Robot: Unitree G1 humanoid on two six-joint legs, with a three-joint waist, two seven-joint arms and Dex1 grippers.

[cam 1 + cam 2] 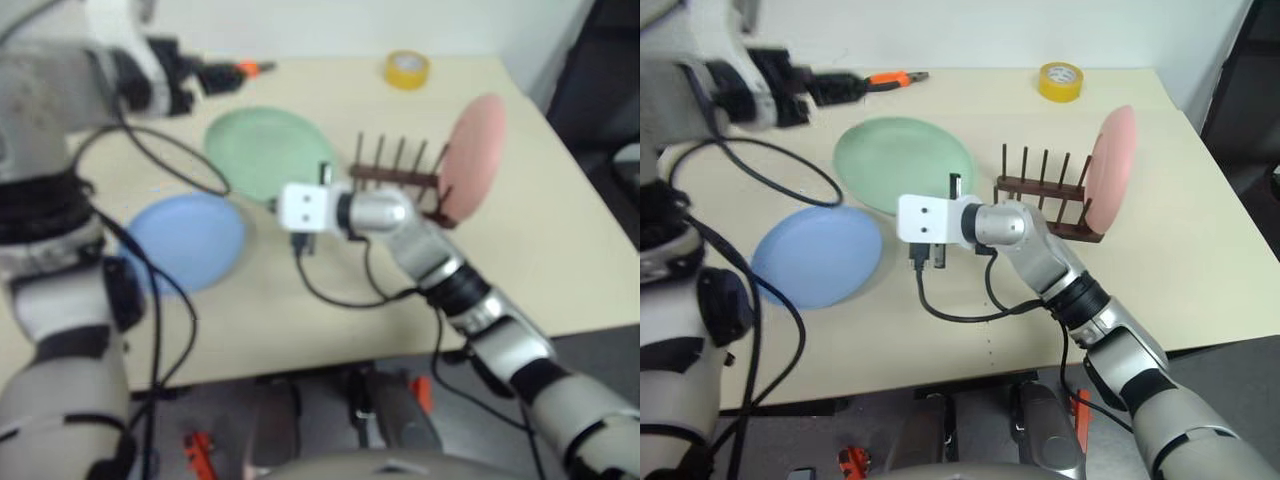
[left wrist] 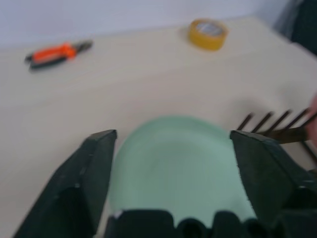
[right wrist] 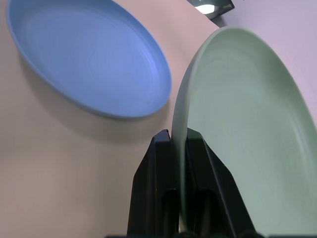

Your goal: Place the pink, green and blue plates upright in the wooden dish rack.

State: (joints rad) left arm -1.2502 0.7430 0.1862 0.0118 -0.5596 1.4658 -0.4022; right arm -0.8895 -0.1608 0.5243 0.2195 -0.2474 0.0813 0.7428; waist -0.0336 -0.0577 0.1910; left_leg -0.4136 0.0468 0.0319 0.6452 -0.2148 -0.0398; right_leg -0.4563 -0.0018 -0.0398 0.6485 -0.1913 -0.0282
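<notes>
R gripper (image 3: 179, 148): two flat black fingers pinched shut on the rim of the green plate (image 1: 902, 163), one finger each side of the thin edge. Plate is round, matte mint, shallow w/ smooth raised rim; lies on the table (image 1: 1200, 270) just left of the rack, near edge at the gripper.

L gripper (image 2: 173, 173): wide apart, holding nothing; blunt black wedge fingers, hovering over the far left of the table, green plate seen between them from above.

Blue plate (image 1: 818, 256): same round shallow shape, matte light blue, flat on the table near the front left, just beside the green one, not touching it as far as I can tell.

Wooden dish rack (image 1: 1045, 205): dark brown, thin upright pegs in rows on low rails, right of centre. Pink plate (image 1: 1110, 170) stands upright on edge at the rack's right end, matte pale pink, seen as a narrow oval.

Table top is smooth pale beige. Far edge: yellow tape roll (image 1: 1060, 81), ring-shaped; orange-handled pliers (image 1: 892, 78) at far left.
</notes>
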